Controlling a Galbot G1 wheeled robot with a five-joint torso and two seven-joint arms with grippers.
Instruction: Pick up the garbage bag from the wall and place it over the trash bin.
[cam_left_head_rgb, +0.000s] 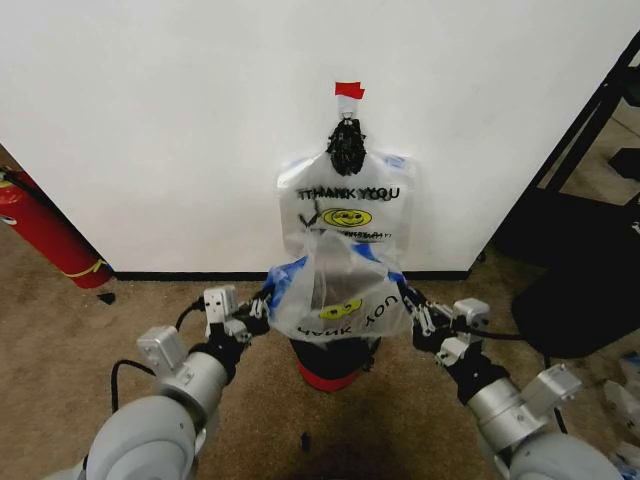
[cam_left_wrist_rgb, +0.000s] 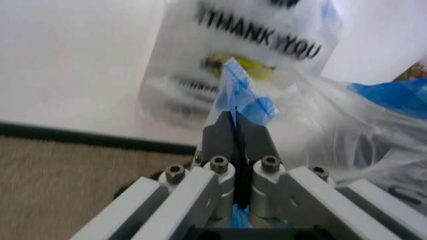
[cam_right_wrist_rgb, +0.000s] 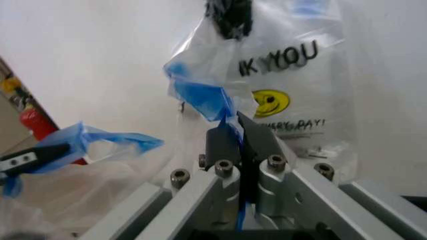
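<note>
The garbage bag is stretched between my two grippers, hanging upside down with its print inverted, low in front of the wall. My left gripper is shut on one blue handle. My right gripper is shut on the other blue handle. The trash bin, black with a red base, stands on the carpet directly beneath the bag, its top hidden by the plastic. In the wrist views my left gripper and right gripper each pinch blue film.
Other same-printed bags hang from a black knot under a red tape strip. A red fire extinguisher leans at the left. Dark furniture stands at the right. Brown carpet lies around the bin.
</note>
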